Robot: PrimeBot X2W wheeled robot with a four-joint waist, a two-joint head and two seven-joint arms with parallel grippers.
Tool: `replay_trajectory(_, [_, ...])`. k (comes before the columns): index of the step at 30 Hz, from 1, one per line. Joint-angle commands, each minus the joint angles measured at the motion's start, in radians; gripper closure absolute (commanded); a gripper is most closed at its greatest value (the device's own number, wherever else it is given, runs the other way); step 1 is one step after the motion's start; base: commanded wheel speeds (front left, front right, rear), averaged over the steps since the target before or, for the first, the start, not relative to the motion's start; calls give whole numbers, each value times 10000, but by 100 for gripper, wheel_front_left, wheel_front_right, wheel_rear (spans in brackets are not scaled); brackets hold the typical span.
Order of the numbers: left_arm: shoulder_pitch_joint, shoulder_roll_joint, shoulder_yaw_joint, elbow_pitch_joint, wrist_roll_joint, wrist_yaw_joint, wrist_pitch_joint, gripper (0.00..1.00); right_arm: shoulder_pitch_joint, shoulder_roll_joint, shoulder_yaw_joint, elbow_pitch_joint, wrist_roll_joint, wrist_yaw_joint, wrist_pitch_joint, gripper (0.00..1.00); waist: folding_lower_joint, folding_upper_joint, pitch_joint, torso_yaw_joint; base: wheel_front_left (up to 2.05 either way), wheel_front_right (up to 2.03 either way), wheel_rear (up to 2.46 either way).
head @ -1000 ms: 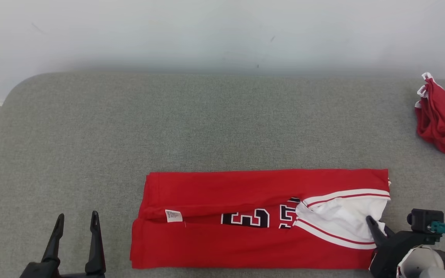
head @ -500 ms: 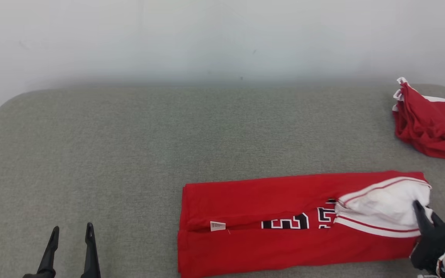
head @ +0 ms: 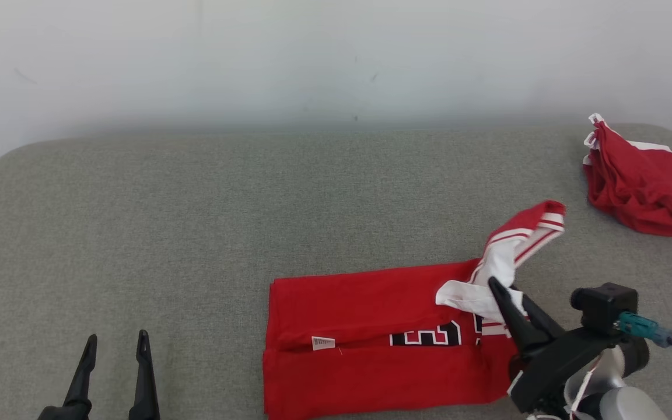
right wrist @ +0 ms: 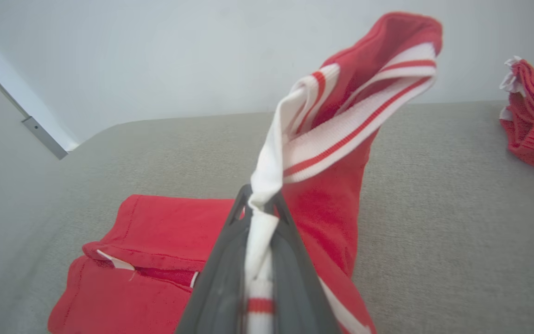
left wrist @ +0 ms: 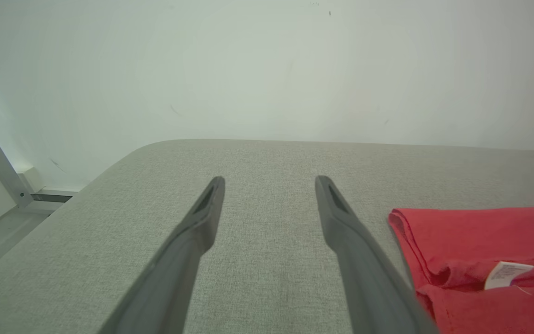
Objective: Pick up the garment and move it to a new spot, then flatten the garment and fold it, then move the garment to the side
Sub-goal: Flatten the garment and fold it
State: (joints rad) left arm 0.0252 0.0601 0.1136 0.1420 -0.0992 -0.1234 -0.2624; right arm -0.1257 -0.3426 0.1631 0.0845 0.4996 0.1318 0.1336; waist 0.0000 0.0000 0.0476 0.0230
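Well over at the left, the left gripper (head: 118, 336) hovered low above the grey padded table (head: 196, 198), its two dark fingers spread wide with nothing between them; its own wrist view showed bare grey cloth in the gap. To its right lay the garment (head: 371, 326), a red jersey folded into a long band, flat on the near middle-right of the table. A small white label (head: 322, 343) sat along the fold line near its left end, and black numerals (head: 426, 335) edged in white peeped out further along (only partly readable). The garment's right end was raised off the table: the right gripper (head: 508, 290) was clamped tight on the striped trim (head: 522, 239), white with red lines, which rose above the fingertips and flopped over to the right. In the right wrist view the white band ran down between the closed fingers. Farthest right, near the table's far corner, a crumpled red heap (head: 642, 181) with white edging lay well apart from the jersey.
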Motion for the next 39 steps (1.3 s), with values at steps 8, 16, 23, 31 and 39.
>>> replay_trajectory(8, [-280,-45,-238,105,61,-69,-31,0,-172,1172,977,-207,-14,-30,305,100,0,0,29,711,0,0,0])
replay_trajectory(16, [-437,-82,-516,223,-15,-73,-31,0,-740,1999,1681,1111,-12,-28,-64,100,0,0,145,1294,0,0,0])
replay_trajectory(23, [-586,-95,-630,368,-47,-61,-31,0,-1212,2493,2320,2000,52,-28,-312,100,0,0,258,1543,0,0,0])
replay_trajectory(31, [-720,-101,-711,431,-80,-57,-31,0,-1512,2792,2643,2761,127,-28,-592,100,0,0,338,1600,0,0,0])
replay_trajectory(39, [-881,-104,-786,608,-155,-59,-31,0,-1970,2937,3018,3799,275,-28,-1110,16,0,0,284,1567,0,0,0])
